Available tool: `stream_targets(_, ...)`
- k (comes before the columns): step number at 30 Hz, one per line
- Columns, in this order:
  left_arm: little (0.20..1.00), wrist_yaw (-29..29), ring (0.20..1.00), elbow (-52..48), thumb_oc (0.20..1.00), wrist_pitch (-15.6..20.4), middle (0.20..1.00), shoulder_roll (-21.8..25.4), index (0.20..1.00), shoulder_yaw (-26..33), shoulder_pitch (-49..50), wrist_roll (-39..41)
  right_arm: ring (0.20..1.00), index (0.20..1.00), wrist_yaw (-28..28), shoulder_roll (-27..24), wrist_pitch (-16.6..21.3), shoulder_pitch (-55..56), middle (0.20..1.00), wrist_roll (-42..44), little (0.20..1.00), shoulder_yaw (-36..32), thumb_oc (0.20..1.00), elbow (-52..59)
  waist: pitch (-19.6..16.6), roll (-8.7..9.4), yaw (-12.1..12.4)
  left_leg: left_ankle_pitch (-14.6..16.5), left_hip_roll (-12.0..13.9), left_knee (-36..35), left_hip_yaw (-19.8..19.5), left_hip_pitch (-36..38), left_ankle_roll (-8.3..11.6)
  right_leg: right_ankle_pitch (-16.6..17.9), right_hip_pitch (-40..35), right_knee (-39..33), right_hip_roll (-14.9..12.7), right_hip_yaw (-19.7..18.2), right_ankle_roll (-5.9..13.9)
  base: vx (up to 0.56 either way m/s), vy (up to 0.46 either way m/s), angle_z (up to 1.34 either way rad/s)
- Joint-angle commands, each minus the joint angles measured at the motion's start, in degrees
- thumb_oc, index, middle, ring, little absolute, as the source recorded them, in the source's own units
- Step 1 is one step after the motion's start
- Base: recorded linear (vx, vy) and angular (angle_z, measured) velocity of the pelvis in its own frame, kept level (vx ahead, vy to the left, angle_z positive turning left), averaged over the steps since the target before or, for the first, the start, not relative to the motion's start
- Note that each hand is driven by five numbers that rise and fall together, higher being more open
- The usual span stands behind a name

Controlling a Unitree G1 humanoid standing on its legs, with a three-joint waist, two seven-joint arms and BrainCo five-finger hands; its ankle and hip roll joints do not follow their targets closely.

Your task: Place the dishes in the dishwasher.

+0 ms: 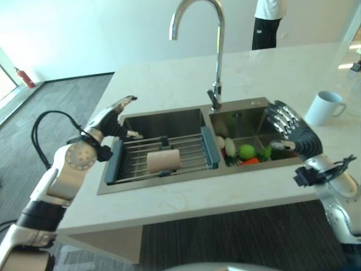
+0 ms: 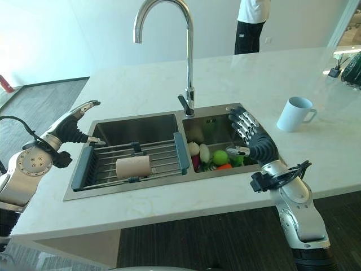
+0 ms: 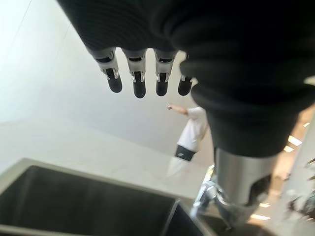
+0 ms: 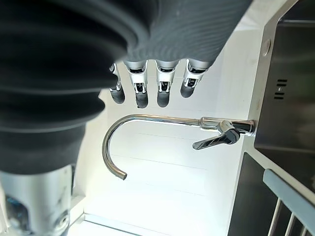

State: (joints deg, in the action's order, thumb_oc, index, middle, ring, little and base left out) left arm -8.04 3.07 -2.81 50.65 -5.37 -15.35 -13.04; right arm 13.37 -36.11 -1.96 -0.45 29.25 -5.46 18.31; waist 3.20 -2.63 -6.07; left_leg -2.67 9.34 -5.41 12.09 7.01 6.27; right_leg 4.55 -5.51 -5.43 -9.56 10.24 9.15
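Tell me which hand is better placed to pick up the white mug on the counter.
Probably the right hand. It hovers open over the right sink basin, on the same side as the white ceramic mug. The left hand is beyond the steel drying rack, much farther away.

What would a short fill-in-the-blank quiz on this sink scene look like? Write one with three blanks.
1. The beige cup lies on its side on the ____ over the left basin.
2. The green ball sits in the ____ basin of the sink.
3. The white mug stands on the ____.

Missing words: rack; right; counter
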Motion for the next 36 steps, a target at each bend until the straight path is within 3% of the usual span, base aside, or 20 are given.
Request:
stream_targets(1, 1.000, 1.86, 1.000, 3.12, 1.000, 0.14, 1.000, 2.42, 1.000, -0.26, -5.53, -2.91, 1.000, 1.000, 0.31, -1.57, 2.61, -4.32, 1.000, 1.78, 1.000, -1.82, 1.000, 1.87, -0.76, 1.39, -0.61, 2.77, 1.74, 0.41, 1.27, 1.63, 0.93, -3.65, -2.89, 0.43, -1.20, 1.28, 2.52, 0.04, 0.001, -0.05)
stream_targets(17, 1.000, 4.25, 1.000, 21.12, 1.000, 0.05, 1.000, -2.86, 1.000, -7.35, -8.41, -3.12, 1.000, 1.000, 3.66, -1.22, 2.27, -4.01, 1.000, 1.29, 1.000, -1.73, 1.000, 0.99, -1.23, 0.82, -4.24, 3.98, 1.24, 0.41, 3.99, 3.23, 0.29, -3.37, -2.14, 0.43, -1.13, -2.17, 2.97, 0.04, 0.013, -0.09)
stream_targets(36, 1.000, 2.90, 1.000, 24.45, 1.000, -1.10, 1.000, -6.42, 1.000, -10.51, -7.12, -7.23, 1.000, 1.000, 4.69, -0.65, 2.52, -3.25, 1.000, 0.97, 1.000, -2.22, 1.000, 1.26, -1.40, 1.45, -5.32, 4.65, 1.00, 0.41, 5.45, 3.99, -0.37, -3.05, -1.71, 0.43, -0.90, -3.67, 3.17, 0.00, -0.003, -0.06)
